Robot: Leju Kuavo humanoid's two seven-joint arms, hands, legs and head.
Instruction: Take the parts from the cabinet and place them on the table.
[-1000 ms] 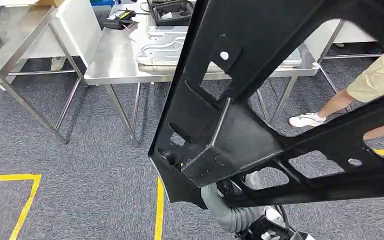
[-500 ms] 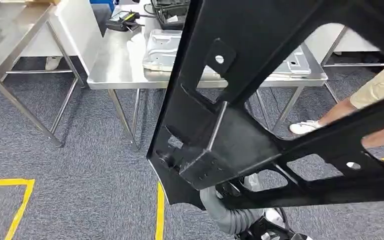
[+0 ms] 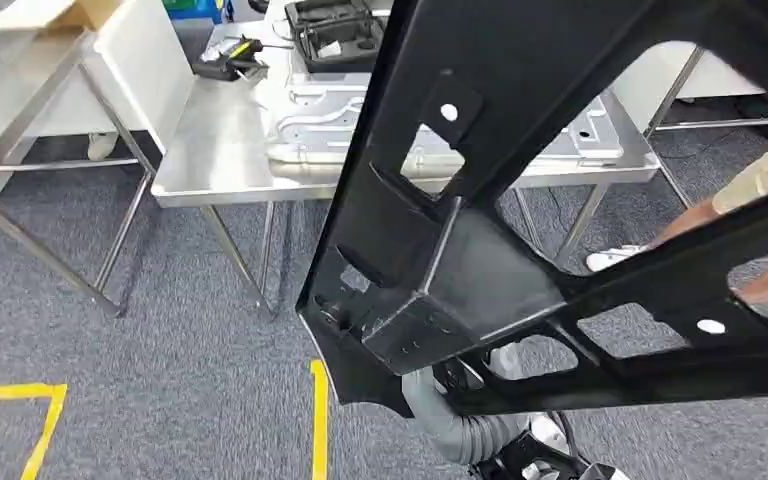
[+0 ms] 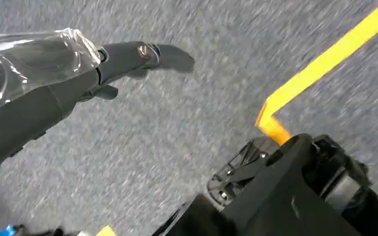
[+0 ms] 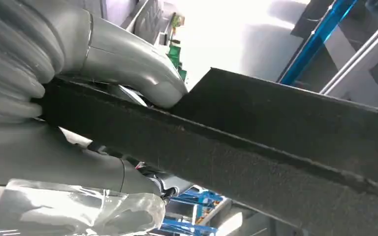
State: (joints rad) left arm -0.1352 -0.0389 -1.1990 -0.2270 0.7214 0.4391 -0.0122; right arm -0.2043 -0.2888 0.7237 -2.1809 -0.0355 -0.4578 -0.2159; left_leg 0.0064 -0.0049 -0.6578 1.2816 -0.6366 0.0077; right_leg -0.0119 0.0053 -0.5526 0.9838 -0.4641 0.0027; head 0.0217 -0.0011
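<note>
right hand [image 5: 78, 98]: grips black frame part [image 3: 480, 270], held up before steel table [image 3: 210, 150] | left hand [image 4: 78, 78]: empty, fingers extended, hanging above grey carpet [image 3: 160, 330]

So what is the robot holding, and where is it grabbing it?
The right hand grips the big black frame part by its edge. The left hand holds nothing.
</note>
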